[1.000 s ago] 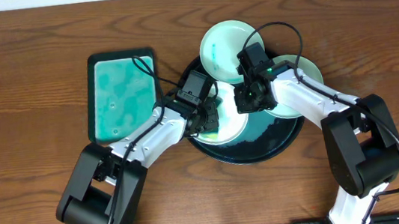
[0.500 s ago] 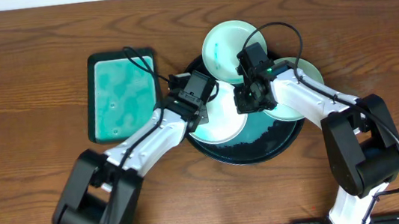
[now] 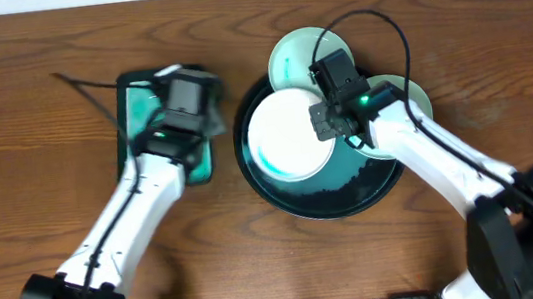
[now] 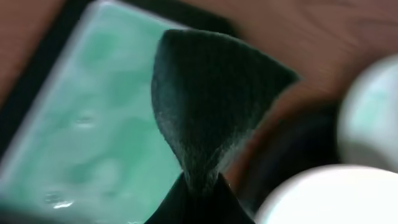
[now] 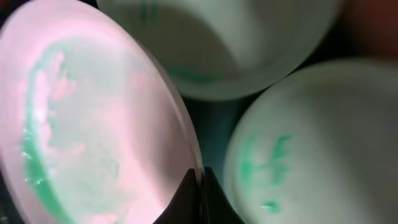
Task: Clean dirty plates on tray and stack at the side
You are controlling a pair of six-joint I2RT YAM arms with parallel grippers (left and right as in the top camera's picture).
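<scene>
No plate is lying on the desk (image 3: 17,77) yet; all three plates (image 3: 298,53) are crowding the black tray (image 3: 323,201). The right arm (image 3: 428,151) is stretching in, right jaws pinching shut on the left plate (image 3: 281,143). The left arm (image 3: 133,210) is hanging over the teal tray (image 3: 140,114), left jaws clamping a dark sponge (image 4: 205,106).

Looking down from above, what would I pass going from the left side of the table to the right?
Rectangular teal tray → large white plate → right gripper pinching that plate's rim → pale plate at the round black tray's right edge. The rear plate overlaps, so I left it out.
</scene>
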